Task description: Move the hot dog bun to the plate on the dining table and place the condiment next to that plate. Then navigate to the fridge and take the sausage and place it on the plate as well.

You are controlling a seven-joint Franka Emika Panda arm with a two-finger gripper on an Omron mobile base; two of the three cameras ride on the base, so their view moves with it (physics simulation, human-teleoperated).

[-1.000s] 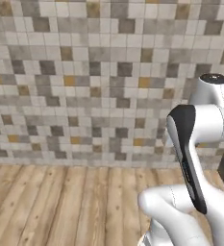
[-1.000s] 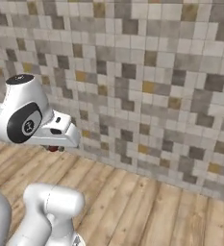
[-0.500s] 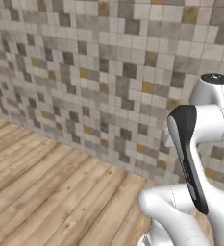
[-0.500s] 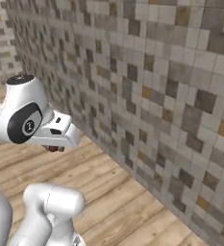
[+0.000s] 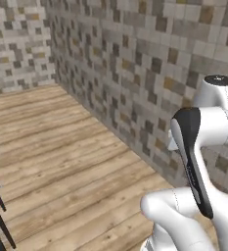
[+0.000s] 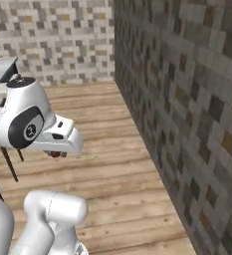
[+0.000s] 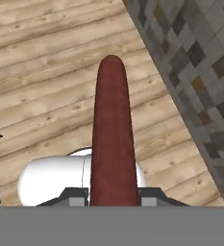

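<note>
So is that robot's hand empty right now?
No, the gripper is shut on the sausage, which sticks out ahead of it over the wood floor.

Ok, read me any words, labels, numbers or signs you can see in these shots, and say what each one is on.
None: no readable text anywhere.
A small round mark on the arm's dark joint cap is too small to read.
The sausage held in the gripper, the tiled wall and the wooden floor carry no writing.
</note>
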